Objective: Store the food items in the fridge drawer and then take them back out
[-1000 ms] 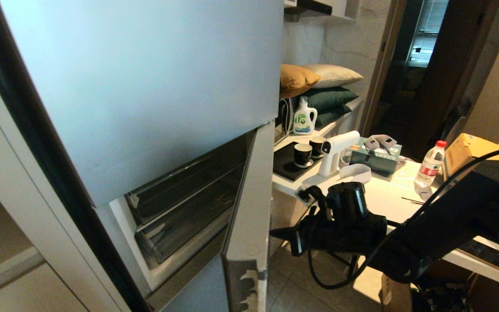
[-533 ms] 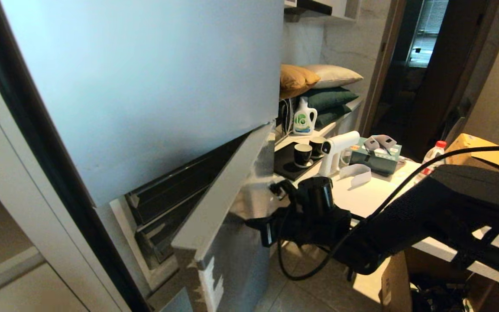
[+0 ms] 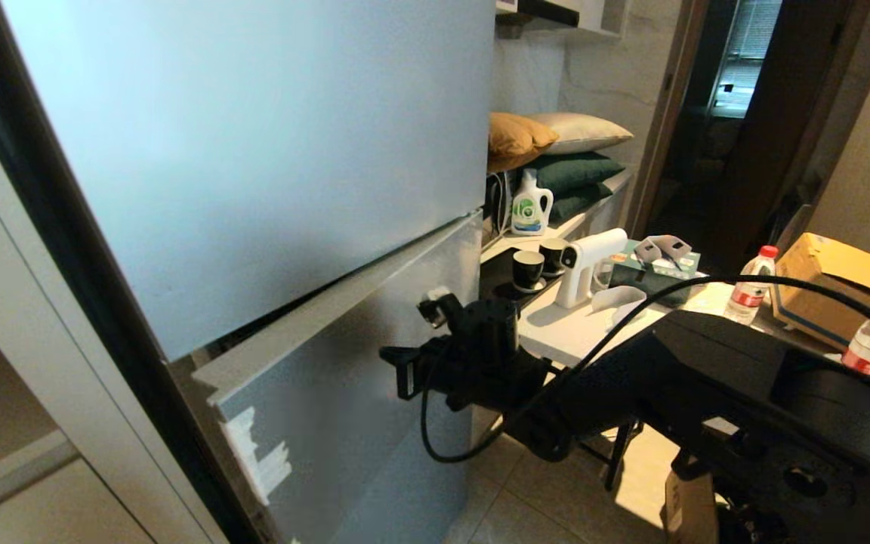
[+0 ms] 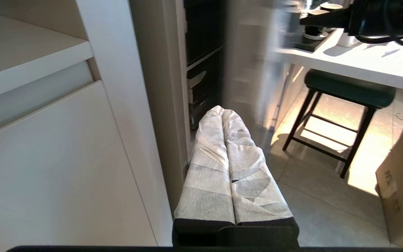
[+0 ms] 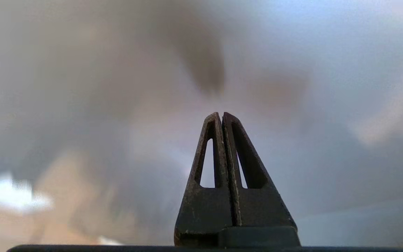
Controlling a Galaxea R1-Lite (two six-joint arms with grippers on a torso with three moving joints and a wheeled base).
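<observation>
Home kitchen: fridge, counter, cups.

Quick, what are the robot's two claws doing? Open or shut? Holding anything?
Left claw: shut, empty, parked low by the cabinet.
Right claw: shut, empty, at the fridge door.

No readable text — labels too small.
</observation>
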